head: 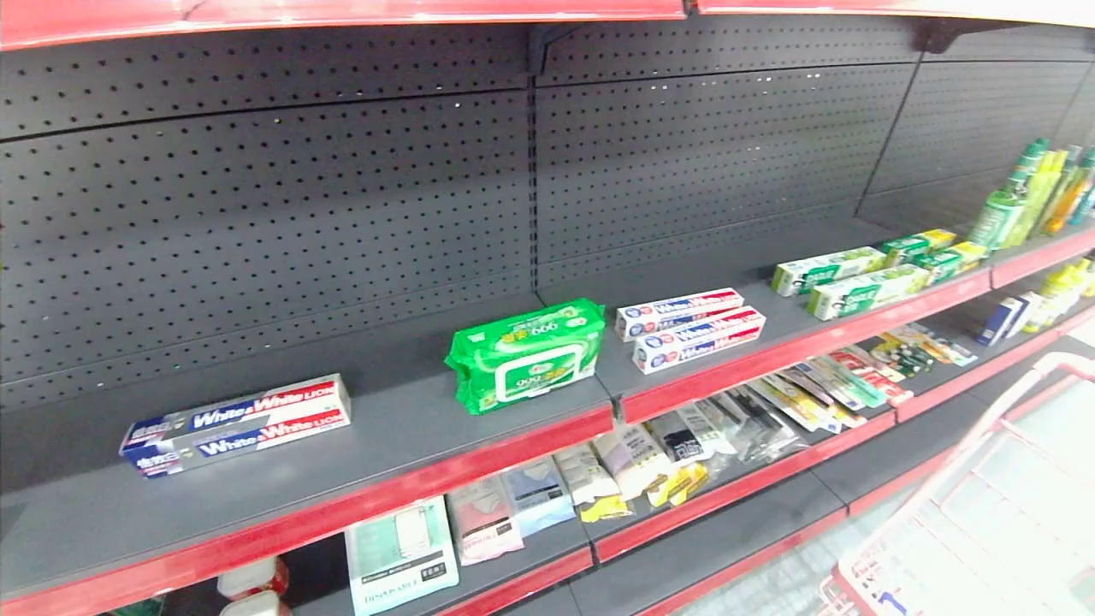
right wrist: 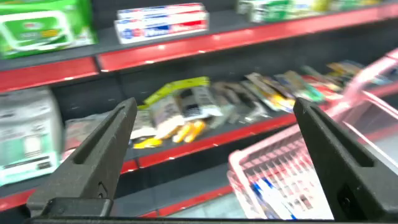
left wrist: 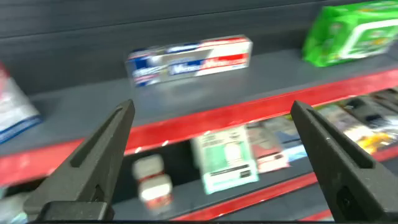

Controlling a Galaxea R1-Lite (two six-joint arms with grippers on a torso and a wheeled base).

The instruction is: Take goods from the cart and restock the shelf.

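- Both arms stand empty before a shop shelf (head: 385, 432). The left gripper (left wrist: 212, 109) has its dark, wedge-shaped fingers spread wide, with nothing between them.
- The right gripper (right wrist: 214, 104) is spread just as wide and holds nothing.
- The goods to be taken lie in the pink wire cart (head: 1048, 366), low on the robot's right and in front of the lower shelves. Blue-and-white packs (right wrist: 277, 194) show through its mesh, too blurred to tell how their long sides run.
- The cart's rim (right wrist: 280, 148) lies beyond the right fingers and on their side, so the right arm looks the nearer one for the pick. The left fingers face the shelf instead.
- On the grey metal deck, edged with a glossy red strip, two long cardboard toothpaste boxes (head: 239, 423) lie flat and touching, their long sides running along the shelf.
- Well apart to their right sits a soft green pack of wipes (head: 523, 355), its plastic wrap crinkled.
- Just beside the wipes lie another pair of toothpaste boxes (head: 691, 327), then green cartons (head: 855, 278) farther along.
- Bare deck runs between the left-hand boxes and the wipes, a likely spot for new stock.
- Behind it all stands a dark perforated back panel (head: 274, 214).
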